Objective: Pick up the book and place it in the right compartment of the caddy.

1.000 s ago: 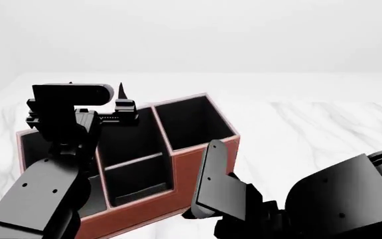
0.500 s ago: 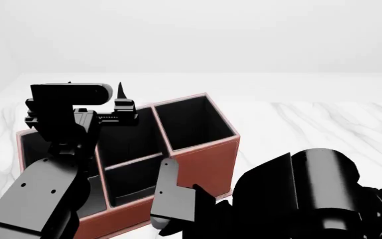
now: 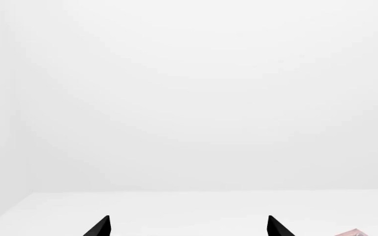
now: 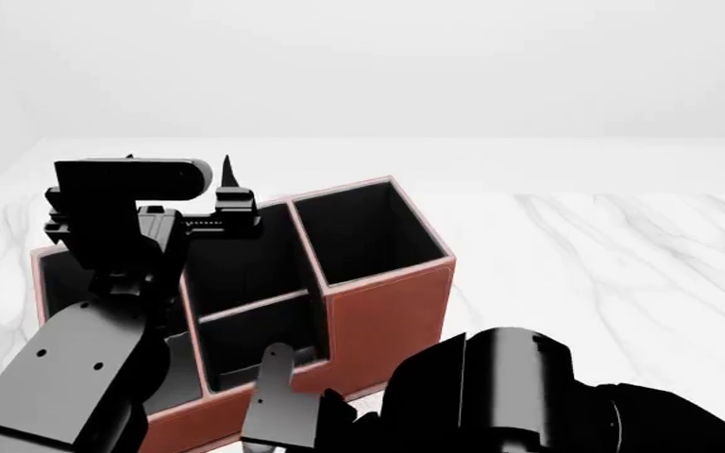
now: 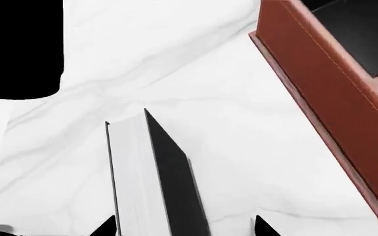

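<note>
caddy (image 4: 381, 311): I'm seeing stitched leather-look walls, matt | book (image 5: 175, 187): matt black cover | table (image 4: 615, 255): smooth marble-look

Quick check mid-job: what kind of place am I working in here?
Likely a simulated desk or tabletop: a white marble-patterned surface carrying a reddish-brown leather-look desk caddy, a thin black hardcover book beside it, and plain blank white walls behind.

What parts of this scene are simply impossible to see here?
- Right gripper: only fingertips in the right wrist view; grip on the book cut off by the edge.
- Caddy: left section hidden by the left arm, head view.
- Left gripper: only fingertips show in the left wrist view.
</note>
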`<state>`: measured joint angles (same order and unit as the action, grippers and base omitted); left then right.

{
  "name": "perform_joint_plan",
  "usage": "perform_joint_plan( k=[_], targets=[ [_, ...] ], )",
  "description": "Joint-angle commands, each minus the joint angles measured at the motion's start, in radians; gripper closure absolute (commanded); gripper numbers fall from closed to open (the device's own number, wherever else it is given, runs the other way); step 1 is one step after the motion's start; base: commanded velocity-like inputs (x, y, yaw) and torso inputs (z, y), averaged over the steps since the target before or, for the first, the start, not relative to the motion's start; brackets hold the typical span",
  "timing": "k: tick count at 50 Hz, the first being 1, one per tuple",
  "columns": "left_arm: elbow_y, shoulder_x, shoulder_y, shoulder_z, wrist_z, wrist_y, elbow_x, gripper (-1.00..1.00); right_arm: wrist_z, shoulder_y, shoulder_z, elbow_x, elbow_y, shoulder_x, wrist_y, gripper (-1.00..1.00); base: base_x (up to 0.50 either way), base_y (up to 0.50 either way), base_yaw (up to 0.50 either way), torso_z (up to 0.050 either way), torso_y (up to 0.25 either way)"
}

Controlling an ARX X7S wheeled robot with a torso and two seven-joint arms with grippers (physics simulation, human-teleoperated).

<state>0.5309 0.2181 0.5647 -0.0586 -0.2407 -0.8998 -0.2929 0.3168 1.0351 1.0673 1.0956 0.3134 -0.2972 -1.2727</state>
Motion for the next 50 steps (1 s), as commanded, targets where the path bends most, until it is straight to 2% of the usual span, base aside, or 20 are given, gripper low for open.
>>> perform_joint_plan(
  k=[1,15,16,31,38,46,50],
  targets=[
    [0.000,0.004,-0.004,-0.002,-0.006,0.004,-0.004,-1.00,-0.038,-0.087,0.048,-0.044,-0.059,0.055,0.047,-1.00,0.00,0.00,0.00,0.000,0.000],
    [0.011,0.010,-0.014,0.000,-0.010,0.003,-0.013,-1.00,-0.037,-0.142,0.127,-0.049,-0.083,0.071,0.038,-1.00,0.00,0.00,0.00,0.000,0.000],
    [0.011,0.011,-0.014,0.000,-0.010,0.003,-0.013,-1.00,-0.035,-0.142,0.130,-0.052,-0.080,0.069,0.043,1.00,0.00,0.00,0.00,0.000,0.000],
    [0.015,0.017,-0.009,-0.002,-0.017,-0.002,-0.022,-1.00,-0.049,-0.128,0.116,-0.056,-0.044,0.044,0.070,1.00,0.00,0.00,0.00,0.000,0.000],
    [0.016,0.020,-0.006,0.004,-0.019,-0.004,-0.028,-1.00,-0.107,-0.108,0.057,-0.007,0.023,0.011,0.043,1.00,0.00,0.00,0.00,0.000,0.000],
    [0.007,0.023,-0.005,0.003,-0.022,0.004,-0.028,-1.00,-0.205,-0.054,-0.032,0.192,0.223,-0.095,-0.081,1.00,0.00,0.00,0.00,0.000,0.000],
    [0.007,0.024,-0.008,0.002,-0.024,0.008,-0.028,-1.00,-0.283,-0.003,-0.107,0.309,0.243,-0.136,-0.116,1.00,0.00,0.00,0.00,0.000,0.000]
  ],
)
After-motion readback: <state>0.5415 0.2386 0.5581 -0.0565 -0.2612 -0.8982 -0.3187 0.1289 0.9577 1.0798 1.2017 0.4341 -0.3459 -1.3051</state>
